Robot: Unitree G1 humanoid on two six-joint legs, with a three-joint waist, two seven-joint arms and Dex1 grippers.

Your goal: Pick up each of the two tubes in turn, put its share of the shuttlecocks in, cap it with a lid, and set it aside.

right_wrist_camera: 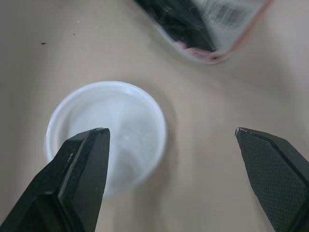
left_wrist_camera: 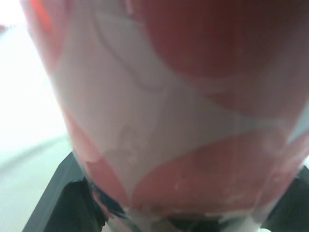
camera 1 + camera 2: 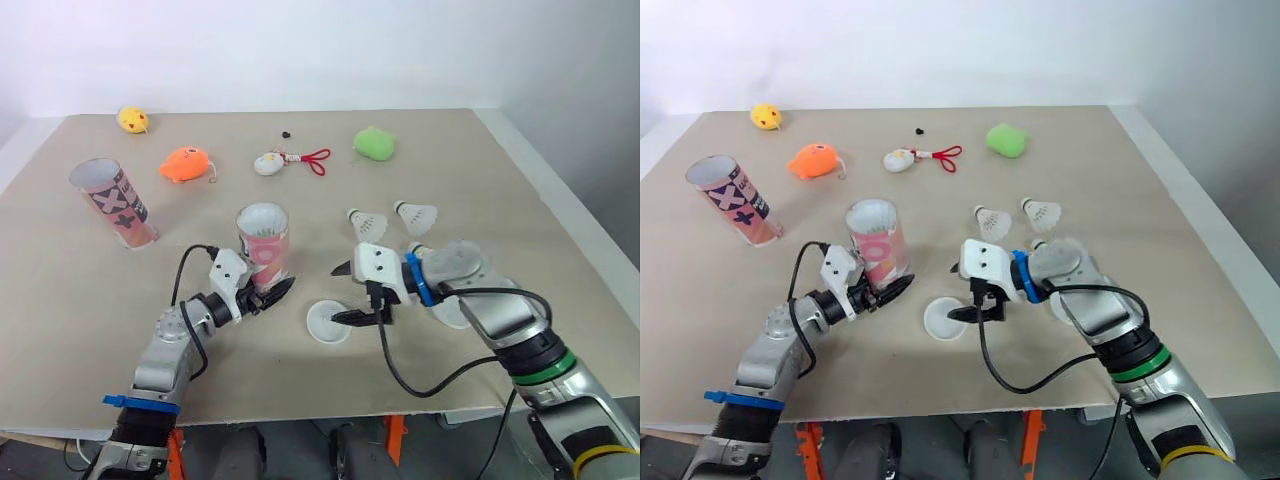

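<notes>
Left gripper (image 3: 268, 297): gripped the near tube (image 3: 264, 245) at its base — tube upright, mid-table.
Right gripper (image 3: 352, 293): hung wide apart over the lid (image 3: 328, 322), at that tube's 4 o'clock.
Second tube (image 3: 113, 203): stood upright at its 10 o'clock.

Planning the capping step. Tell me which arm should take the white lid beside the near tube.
Right. The right gripper is open right at the lid, with one finger over it; the left gripper is clamped on the near tube at its base.
</notes>
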